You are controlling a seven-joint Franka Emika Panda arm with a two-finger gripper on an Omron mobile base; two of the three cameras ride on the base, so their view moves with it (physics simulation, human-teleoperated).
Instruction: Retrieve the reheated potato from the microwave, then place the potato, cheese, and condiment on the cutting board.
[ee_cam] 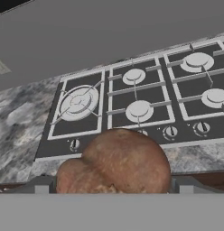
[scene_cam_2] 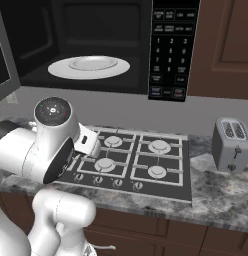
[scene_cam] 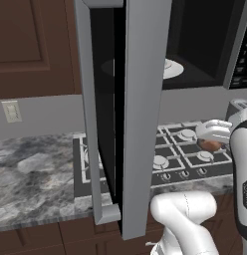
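A home kitchen, rendered. Marked by a gas stove (scene_cam_2: 131, 160) with five burners set into a grey marbled worktop (scene_cam_2: 221, 192), a wall-mounted microwave (scene_cam_2: 121, 45) at 12 o'clock above it, door open, a silver toaster (scene_cam_2: 230, 145) at 3 o'clock, and dark wooden cabinets (scene_cam_2: 226, 45).

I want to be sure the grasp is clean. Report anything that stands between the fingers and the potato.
Nothing visible does. The potato sits right between the fingers, held by the gripper in the air above the stove. The open microwave door stands apart from it, in the middle of the left base view.
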